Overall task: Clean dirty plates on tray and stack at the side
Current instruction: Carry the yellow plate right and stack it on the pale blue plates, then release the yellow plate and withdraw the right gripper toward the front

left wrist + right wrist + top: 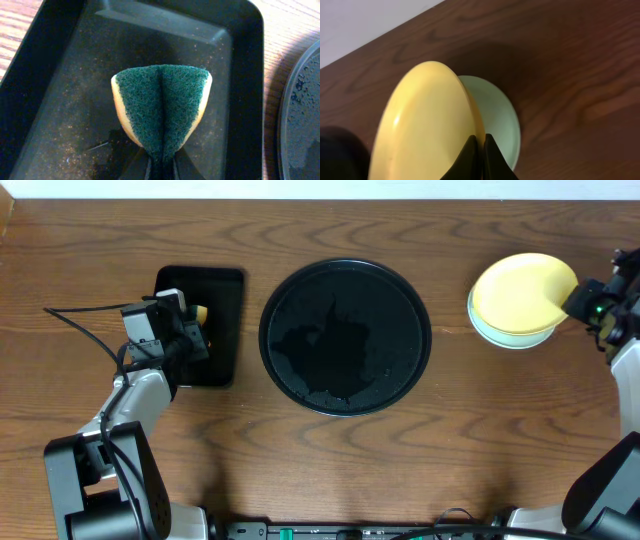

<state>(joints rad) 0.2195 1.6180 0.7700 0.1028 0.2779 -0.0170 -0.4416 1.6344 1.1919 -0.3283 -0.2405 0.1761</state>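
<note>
At the left of the wooden table (450, 460) we see the left gripper (192, 325) hanging over the rectangular tray (222, 290), a small black one with a raised edge. Its jaws are pinched narrow on a sponge (161, 105), yellow foam with a green scouring face. The squeeze folds the sponge so that the green side creases down the middle and the yellow shows only along both outer edges. From the left wrist view we cannot tell whether the sponge touches the tray floor or sits just above it. Just beside this tray, toward the middle of the table, lies the round tray (345, 265), large, glossy and black, with a duller irregular patch across its centre and fine specks near its rim. Well apart from it, at the right side of the table, the plates are together. The yellow plate (425, 125) is held tilted in the air over a mint plate (500, 115) that rests flat on the wood beneath it. We cannot tell whether a second mint plate lies under that one. The right gripper (481, 145) has its fingers drawn tight on the yellow plate's rim at the side nearest the arm.
</note>
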